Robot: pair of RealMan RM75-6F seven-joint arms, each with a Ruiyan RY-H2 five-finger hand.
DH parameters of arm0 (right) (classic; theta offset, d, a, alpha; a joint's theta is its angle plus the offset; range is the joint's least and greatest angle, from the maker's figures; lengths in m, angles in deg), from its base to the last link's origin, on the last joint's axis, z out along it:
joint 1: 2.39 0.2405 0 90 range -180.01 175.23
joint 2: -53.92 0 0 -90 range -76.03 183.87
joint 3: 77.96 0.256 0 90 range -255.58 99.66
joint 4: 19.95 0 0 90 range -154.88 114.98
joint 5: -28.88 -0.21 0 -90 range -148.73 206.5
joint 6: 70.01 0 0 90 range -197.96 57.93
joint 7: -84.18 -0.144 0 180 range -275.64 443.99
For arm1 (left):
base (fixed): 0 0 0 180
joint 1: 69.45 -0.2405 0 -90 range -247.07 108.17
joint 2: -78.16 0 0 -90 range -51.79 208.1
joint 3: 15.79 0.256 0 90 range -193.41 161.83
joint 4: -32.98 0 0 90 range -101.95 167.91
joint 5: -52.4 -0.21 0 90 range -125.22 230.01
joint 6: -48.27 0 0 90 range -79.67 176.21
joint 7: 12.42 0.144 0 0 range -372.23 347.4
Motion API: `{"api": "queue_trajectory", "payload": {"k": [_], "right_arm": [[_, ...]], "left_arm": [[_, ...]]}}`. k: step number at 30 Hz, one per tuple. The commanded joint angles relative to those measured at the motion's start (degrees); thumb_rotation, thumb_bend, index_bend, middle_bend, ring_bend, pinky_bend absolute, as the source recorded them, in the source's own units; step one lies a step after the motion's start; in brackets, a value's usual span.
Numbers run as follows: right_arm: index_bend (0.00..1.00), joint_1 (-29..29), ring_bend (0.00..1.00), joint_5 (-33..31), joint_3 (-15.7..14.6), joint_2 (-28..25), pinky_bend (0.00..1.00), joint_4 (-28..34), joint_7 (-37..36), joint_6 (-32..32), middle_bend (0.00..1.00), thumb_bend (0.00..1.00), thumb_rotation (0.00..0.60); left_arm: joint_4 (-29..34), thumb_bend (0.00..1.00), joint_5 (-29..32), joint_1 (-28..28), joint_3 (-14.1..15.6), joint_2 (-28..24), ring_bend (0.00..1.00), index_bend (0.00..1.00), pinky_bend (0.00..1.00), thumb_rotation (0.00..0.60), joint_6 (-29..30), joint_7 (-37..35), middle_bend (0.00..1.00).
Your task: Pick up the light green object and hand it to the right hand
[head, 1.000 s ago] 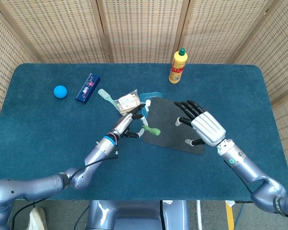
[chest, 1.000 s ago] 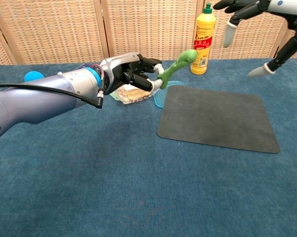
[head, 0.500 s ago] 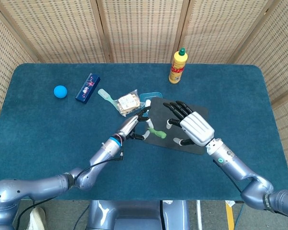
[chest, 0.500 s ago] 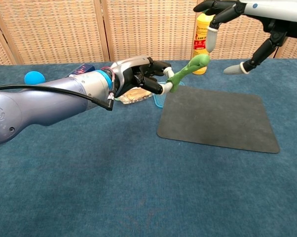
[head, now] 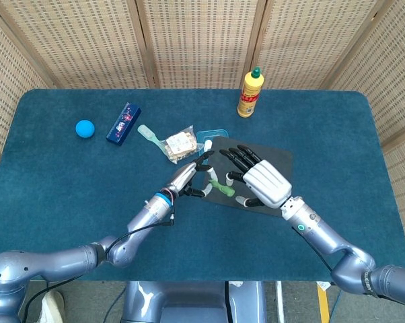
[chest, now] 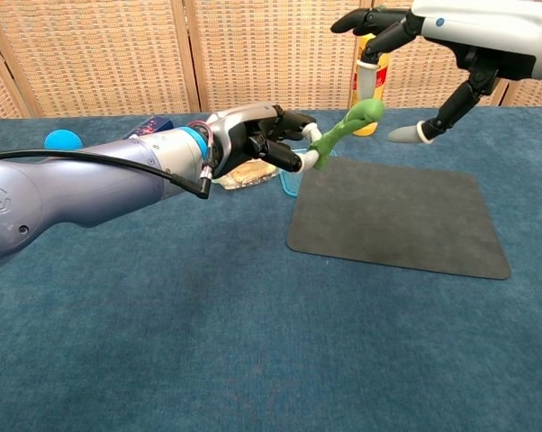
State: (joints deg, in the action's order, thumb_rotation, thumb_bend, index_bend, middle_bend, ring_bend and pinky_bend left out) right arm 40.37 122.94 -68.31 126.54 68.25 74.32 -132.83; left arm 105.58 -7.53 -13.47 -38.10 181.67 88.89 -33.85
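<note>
My left hand [chest: 257, 141] [head: 192, 179] holds the light green object [chest: 345, 126] [head: 220, 185] by its near end, lifted above the left edge of the black mat [chest: 397, 213]. The object is a slim curved green stick that points up and to the right. My right hand [chest: 433, 36] [head: 255, 177] hovers open just right of and above it, fingers spread, one fingertip right at the green tip. Whether they touch, I cannot tell.
A yellow bottle [head: 250, 93] stands at the back. A wrapped snack [head: 180, 144], a pale green scoop [head: 149, 134] and a blue lid [head: 209, 138] lie left of the mat. Further left are a dark blue box [head: 124, 123] and a blue ball [head: 85, 128].
My right hand has come leftward and closer to the green object. My left hand has carried the object to the right, over the mat's left edge.
</note>
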Motion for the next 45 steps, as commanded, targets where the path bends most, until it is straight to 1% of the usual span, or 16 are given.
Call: {"api": "queue_trajectory", "payload": {"k": [1, 18, 32, 38, 45], "right_arm": [[0.5, 0.3, 0.0, -0.1, 0.1, 0.2, 0.0, 0.0, 0.8, -0.1, 0.11, 0.38, 0.6], [0.51, 1.3, 0.0, -1.1, -0.1, -0.1, 0.0, 1.4, 1.5, 0.2, 0.11, 0.41, 0.6], [0.53, 1.3, 0.0, -1.0, -0.9, -0.1, 0.0, 0.7, 2.4, -0.1, 0.12, 0.45, 0.6], [0.54, 1.6, 0.0, 0.3, -1.5, -0.2, 0.0, 0.1, 4.2, -0.6, 0.12, 0.5, 0.6], [0.55, 2.0, 0.0, 1.9, -2.6, -0.9, 0.0, -0.1, 6.0, -0.2, 0.14, 0.62, 0.6]], "left_arm": [[0.2, 0.52, 0.6, 0.2, -0.1, 0.0, 0.0, 0.75, 0.0, 0.6, -0.4, 0.6, 0.0], [0.6, 0.52, 4.1, 1.5, -1.2, 0.5, 0.0, 0.75, 0.0, 0.6, -1.7, 2.8, 0.0], [1.2, 0.52, 4.2, 1.2, -1.1, 0.1, 0.0, 0.75, 0.0, 0.6, -1.9, 3.0, 0.0], [1.8, 0.52, 3.9, 1.1, -1.0, 0.0, 0.0, 0.75, 0.0, 0.6, -1.9, 3.0, 0.0], [2.4, 0.52, 3.6, 0.9, -0.8, -0.2, 0.0, 0.75, 0.0, 0.6, -1.8, 3.0, 0.0]]}}
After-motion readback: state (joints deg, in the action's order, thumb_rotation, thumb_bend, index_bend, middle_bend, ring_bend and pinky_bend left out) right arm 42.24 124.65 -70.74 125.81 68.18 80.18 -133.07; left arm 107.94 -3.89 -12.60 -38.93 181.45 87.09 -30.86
